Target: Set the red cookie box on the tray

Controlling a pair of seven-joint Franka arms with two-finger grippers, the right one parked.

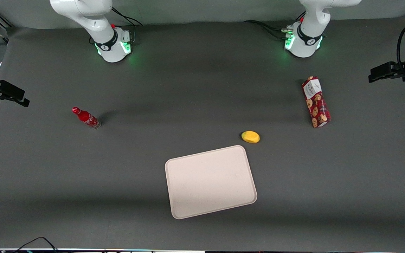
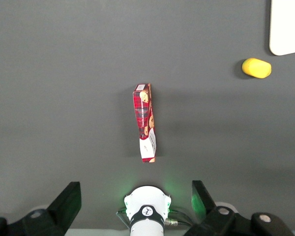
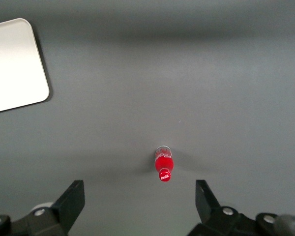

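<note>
Gripper first: you can see its two dark fingers spread wide apart with nothing between them, hanging high above the table over the red cookie box. In the front view the gripper is cut off at the frame edge, so you get only part of it there. The red cookie box lies flat on the grey table toward the working arm's end, white label end pointing to the arm's base, untouched. The tray sits nearer the front camera, well apart from the box; only one corner of it shows from the wrist. A yellow lemon-like object rests just beside the tray's corner, between box and tray. A small red bottle stands toward the parked arm's end. You have bare table all around the box.
</note>
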